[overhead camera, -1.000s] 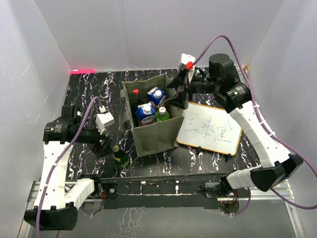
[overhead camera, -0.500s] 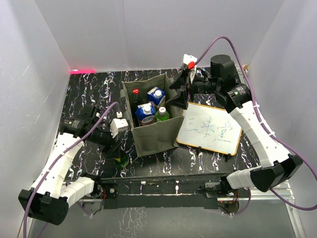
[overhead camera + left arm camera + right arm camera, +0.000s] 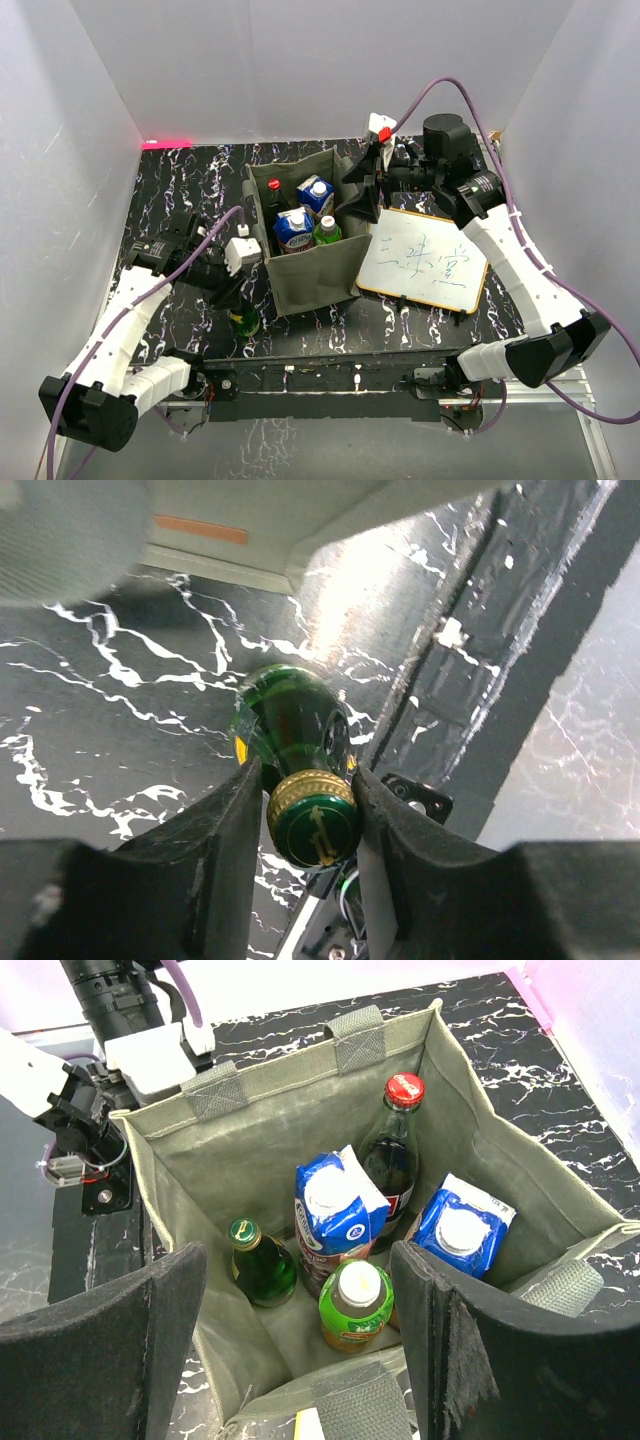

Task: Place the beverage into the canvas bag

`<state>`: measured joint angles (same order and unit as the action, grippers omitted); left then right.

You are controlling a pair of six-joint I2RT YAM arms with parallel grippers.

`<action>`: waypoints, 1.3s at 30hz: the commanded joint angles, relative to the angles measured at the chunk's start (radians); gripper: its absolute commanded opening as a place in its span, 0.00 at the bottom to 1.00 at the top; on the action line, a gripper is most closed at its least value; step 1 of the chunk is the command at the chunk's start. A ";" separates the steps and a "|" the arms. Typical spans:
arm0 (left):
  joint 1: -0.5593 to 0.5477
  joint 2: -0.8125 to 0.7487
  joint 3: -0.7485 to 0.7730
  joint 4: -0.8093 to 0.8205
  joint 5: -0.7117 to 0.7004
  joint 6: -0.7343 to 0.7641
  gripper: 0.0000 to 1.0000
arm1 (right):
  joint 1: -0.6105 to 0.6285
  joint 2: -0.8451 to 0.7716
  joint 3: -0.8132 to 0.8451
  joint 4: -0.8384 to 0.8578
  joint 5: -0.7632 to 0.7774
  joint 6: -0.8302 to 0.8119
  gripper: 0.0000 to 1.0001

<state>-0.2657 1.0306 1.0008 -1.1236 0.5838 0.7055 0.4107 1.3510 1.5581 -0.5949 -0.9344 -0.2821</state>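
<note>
Gripping narrow with the left pincer (image 3: 308, 772) on the cap of the green bottle (image 3: 290, 720), pads against both sides; standing upright on the table (image 3: 120, 710) just left of the canvas bag (image 3: 320, 275), not lifted yet. Hovering wide and empty with the right pincer (image 3: 300, 1290) over the bag's open mouth. Packed inside already: a cola bottle (image 3: 395, 1150), two blue cartons (image 3: 335, 1210), a white-capped bottle (image 3: 357, 1305), a small green glass bottle (image 3: 258, 1265). Probably left: lifting, carrying over the rim, lowering, letting go

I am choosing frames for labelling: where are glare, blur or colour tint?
Left wrist view: glare on the marble table behind the green glass bottle, and a grey out-of-focus shape in the top left corner. Right wrist view: the canvas bag is sharp, with pink tint top right. Top view: a red glow at the table's back left edge.
</note>
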 commanded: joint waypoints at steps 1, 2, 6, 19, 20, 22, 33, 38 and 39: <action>0.011 -0.021 0.025 -0.026 0.053 0.014 0.26 | -0.004 -0.022 -0.003 0.048 -0.011 -0.002 0.77; 0.019 -0.026 0.029 -0.033 0.063 0.028 0.20 | -0.004 -0.021 -0.003 0.048 -0.009 -0.003 0.77; 0.051 -0.049 0.040 -0.052 0.080 0.046 0.05 | -0.005 -0.018 -0.004 0.047 -0.007 -0.007 0.77; 0.271 -0.115 0.282 -0.112 0.130 0.031 0.00 | -0.004 -0.026 -0.024 0.046 0.007 -0.018 0.77; 0.290 -0.113 0.318 -0.111 0.130 0.018 0.00 | -0.004 -0.026 -0.025 0.045 0.008 -0.021 0.77; 0.332 -0.100 0.408 -0.113 0.125 -0.014 0.00 | -0.004 -0.028 -0.027 0.038 0.009 -0.028 0.77; 0.421 -0.031 0.749 0.003 0.099 -0.215 0.00 | -0.005 -0.027 0.003 -0.197 -0.166 -0.290 0.75; 0.429 0.040 0.910 0.120 0.121 -0.340 0.00 | 0.000 0.020 0.061 -0.358 -0.198 -0.385 0.73; 0.430 0.058 0.945 0.133 0.132 -0.359 0.00 | 0.004 0.035 0.074 -0.390 -0.193 -0.403 0.73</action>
<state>0.1513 1.0561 1.8042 -1.2030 0.6304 0.4679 0.4103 1.3556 1.5497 -0.8505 -1.0767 -0.5705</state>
